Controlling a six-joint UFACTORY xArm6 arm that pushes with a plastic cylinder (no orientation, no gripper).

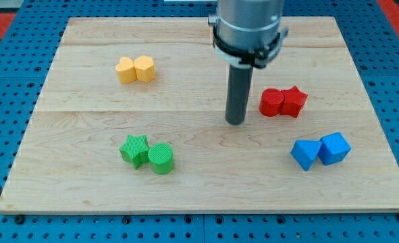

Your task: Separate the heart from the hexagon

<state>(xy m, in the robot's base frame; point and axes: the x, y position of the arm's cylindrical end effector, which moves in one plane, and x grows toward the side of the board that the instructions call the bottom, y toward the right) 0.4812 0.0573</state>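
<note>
Going left to right on the wooden surface (84, 115): up toward the view's top left sits the yellow pair, a yellow heart (125, 70) touching a yellow hexagon (144, 69), heart on the left. They're pressed right up side by side, so where one ends and the other begins is kinda hard to read, and the heart's notch barely shows from this angle.

Lower down, a green star (135, 150) touches a green cylinder (162, 159) at the star's right.

Middle of the board is my tip (235, 122), resting on bare wood, well apart from the yellow pair and just left of the red ones. The end effector is just a plain rod, nothing to spread or pinch. Its grey mount is cut off by the view's top edge and hides a bit of the board behind it.

Right of that: a red cylinder (271, 102) touching a red star (294, 101), star partly blocked by its neighbour. Bottom right, a blue block (305, 154) touching a blue cube (335, 148); can't quite tell the left one's shape.
</note>
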